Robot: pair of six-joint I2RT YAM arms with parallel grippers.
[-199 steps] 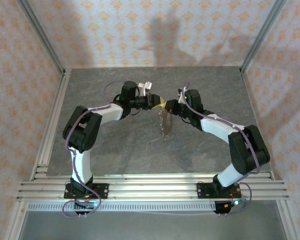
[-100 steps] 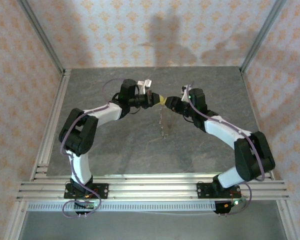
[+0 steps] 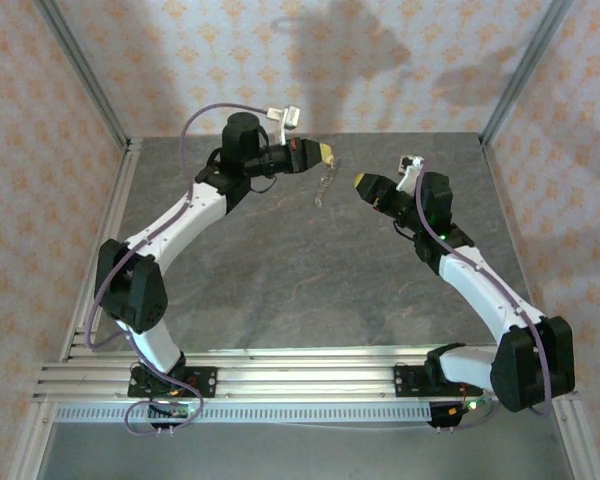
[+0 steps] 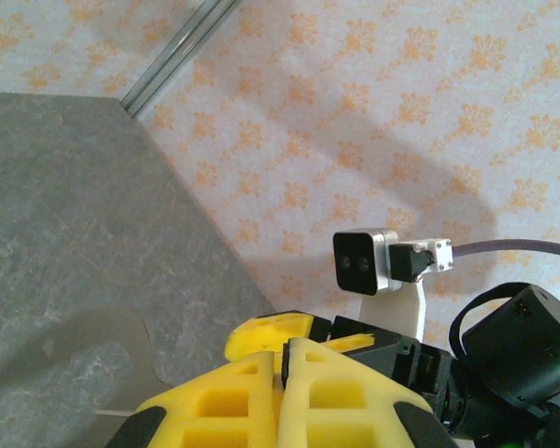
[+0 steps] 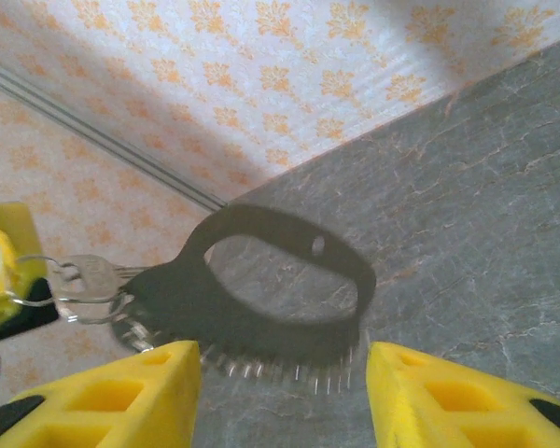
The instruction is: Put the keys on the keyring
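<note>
The left tool (image 3: 327, 153) is pinching its yellow fingers (image 4: 252, 397) fully together, and the keyring (image 3: 325, 185) is hanging from their tips with a broad, dark loop attached. It is dangling in the air above the far part of the surface (image 3: 280, 290), touching nothing below. From the right wrist view, a wire loop is showing just beside the left tool's yellow tip, and a small pale key (image 5: 93, 273) is lying across that loop, its blade pointing away from the tool. Whether the key is threaded on the wire is hard to tell at this size.

The right tool (image 3: 361, 181) is standing near the left one but apart from it, facing it across a gap. Its jaws are gaping wide, both yellow pads (image 5: 121, 392) showing with nothing between them. Both arms are reaching up and toward the back wall (image 3: 180, 60), and their shadows are falling on it.
</note>
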